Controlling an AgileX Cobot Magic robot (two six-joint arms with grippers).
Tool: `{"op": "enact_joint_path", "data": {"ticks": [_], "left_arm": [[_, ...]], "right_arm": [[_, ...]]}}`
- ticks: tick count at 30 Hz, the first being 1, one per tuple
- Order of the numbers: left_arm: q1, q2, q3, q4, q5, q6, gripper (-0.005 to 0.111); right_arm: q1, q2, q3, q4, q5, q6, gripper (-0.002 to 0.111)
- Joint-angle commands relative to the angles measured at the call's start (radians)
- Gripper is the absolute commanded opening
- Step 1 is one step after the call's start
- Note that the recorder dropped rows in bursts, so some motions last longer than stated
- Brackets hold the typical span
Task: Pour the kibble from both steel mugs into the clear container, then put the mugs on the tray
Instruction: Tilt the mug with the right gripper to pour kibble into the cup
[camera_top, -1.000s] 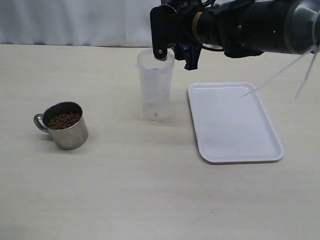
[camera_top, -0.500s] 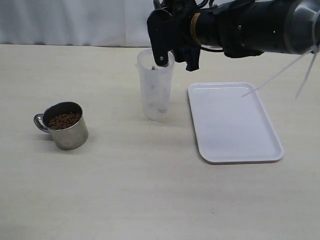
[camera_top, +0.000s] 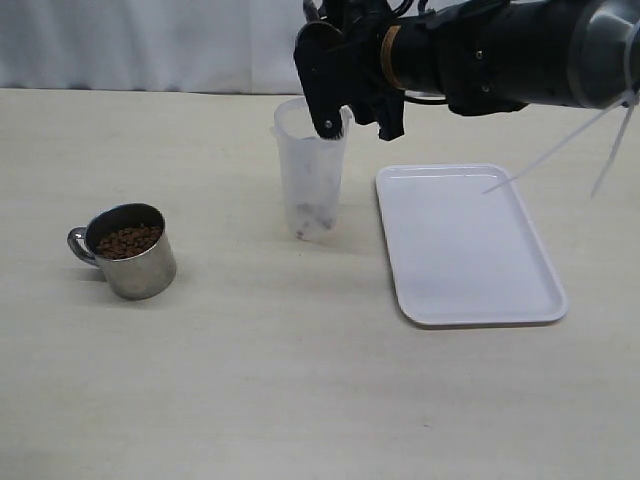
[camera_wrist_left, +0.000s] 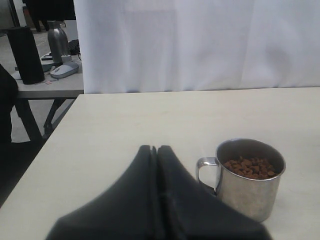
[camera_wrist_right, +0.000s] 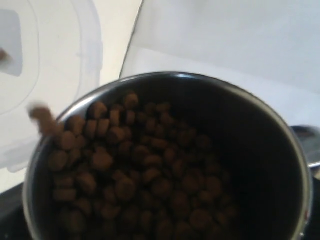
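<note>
My right gripper (camera_top: 357, 115) hangs over the rim of the clear container (camera_top: 310, 170), shut on a steel mug (camera_wrist_right: 280, 165) that is tipped toward it. In the right wrist view this mug is full of kibble (camera_wrist_right: 135, 185), and one pellet (camera_wrist_right: 42, 117) is falling off its lip beside the container (camera_wrist_right: 50, 75). A little kibble (camera_top: 315, 215) lies at the container's bottom. The other steel mug (camera_top: 135, 262) stands upright at the left, holding kibble (camera_top: 127, 240). My left gripper (camera_wrist_left: 154, 148) is shut and empty, well back from that mug (camera_wrist_left: 250, 190) and high above the table. The white tray (camera_top: 465, 250) lies empty to the right of the container.
White cable ties (camera_top: 560, 150) stick out from the right arm above the tray. A white curtain closes off the back of the table. Past the table's left edge stands a side table (camera_wrist_left: 45, 87) with a bottle and a mouse on it.
The right gripper has tipped the mug further over the container's rim, and brown pellets have gathered at the container's bottom. The left mug and the tray have not moved.
</note>
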Motion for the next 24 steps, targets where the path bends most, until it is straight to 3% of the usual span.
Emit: {"op": "enact_joint_path", "data": {"ticks": [1,24], "left_arm": [[-0.002,-0.002,0.003,-0.003,-0.011,-0.002,0.0],[-0.002,-0.002,0.003,-0.003,-0.007,-0.002,0.0]], "right_arm": [[0.001,-0.008,-0.012,-0.009,0.0,-0.022,0.005],[0.001,-0.008,-0.012,-0.009,-0.007,-0.066,0.005]]}}
